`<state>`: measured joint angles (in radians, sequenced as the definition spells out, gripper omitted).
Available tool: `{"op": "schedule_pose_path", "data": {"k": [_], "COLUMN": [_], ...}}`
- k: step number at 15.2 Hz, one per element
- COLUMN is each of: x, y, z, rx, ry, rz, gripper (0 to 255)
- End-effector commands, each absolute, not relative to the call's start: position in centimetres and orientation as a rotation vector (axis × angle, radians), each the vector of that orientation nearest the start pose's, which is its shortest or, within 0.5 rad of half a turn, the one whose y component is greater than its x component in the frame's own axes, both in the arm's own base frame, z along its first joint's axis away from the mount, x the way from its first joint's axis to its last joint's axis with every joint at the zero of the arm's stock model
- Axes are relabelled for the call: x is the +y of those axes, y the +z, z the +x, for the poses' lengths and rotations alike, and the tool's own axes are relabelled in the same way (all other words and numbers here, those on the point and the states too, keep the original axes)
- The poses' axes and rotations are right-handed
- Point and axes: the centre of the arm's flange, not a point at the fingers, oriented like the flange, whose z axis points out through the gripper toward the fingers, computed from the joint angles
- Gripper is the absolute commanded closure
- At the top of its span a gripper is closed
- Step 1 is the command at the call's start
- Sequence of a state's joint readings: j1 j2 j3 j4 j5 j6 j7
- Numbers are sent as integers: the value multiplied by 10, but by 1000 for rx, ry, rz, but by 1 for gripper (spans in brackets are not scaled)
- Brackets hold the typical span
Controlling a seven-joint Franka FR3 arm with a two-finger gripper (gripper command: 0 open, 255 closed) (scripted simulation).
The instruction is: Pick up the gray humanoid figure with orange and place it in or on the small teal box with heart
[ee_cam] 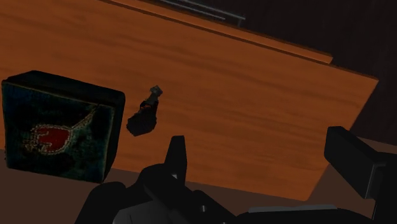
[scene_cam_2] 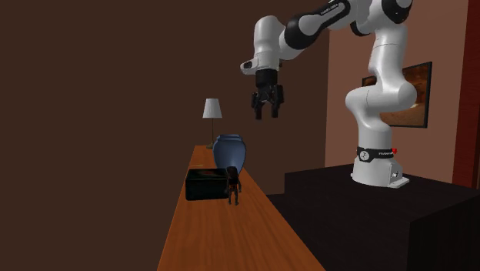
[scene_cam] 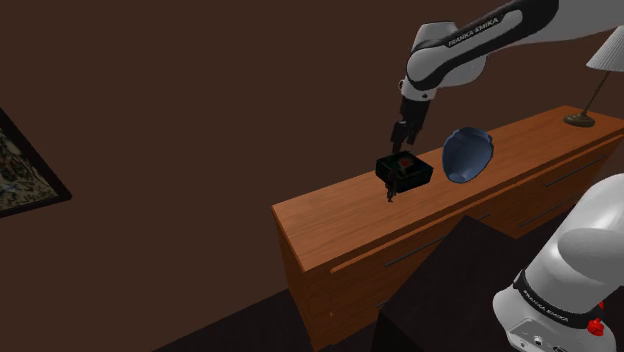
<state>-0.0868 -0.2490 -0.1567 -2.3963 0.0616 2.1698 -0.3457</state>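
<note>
A small dark humanoid figure [scene_cam: 392, 192] stands upright on the wooden dresser top [scene_cam: 340, 225], right beside the dark teal box [scene_cam: 404, 170], which has a red heart on its lid. From the second exterior view the figure [scene_cam_2: 232, 185] stands just in front of the box [scene_cam_2: 206, 185]. My gripper [scene_cam_2: 267, 114] hangs open and empty well above them; in the shoulder view the gripper [scene_cam: 398, 140] is above the box. In the wrist view the figure [ee_cam: 146, 115] stands next to the box [ee_cam: 60, 127], ahead of the spread fingers [ee_cam: 175, 156].
A blue vase [scene_cam: 468, 155] stands close behind the box, also the vase [scene_cam_2: 229, 152] in the second exterior view. A lamp [scene_cam: 600, 70] sits at the dresser's far end. My stand, a dark box [scene_cam_2: 369, 208], adjoins the dresser. Bare wood [ee_cam: 254, 83] stretches beyond the figure.
</note>
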Motion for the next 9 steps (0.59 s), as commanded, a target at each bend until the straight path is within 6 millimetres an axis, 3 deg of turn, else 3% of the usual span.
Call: {"op": "schedule_pose_path", "data": {"k": [1,9], "x": [-123,-178], "y": [397,317], "z": [463,510], "rx": [-105,-80], "ry": [-54,8], "rz": [-3061,-3067], "gripper": [0,0]}}
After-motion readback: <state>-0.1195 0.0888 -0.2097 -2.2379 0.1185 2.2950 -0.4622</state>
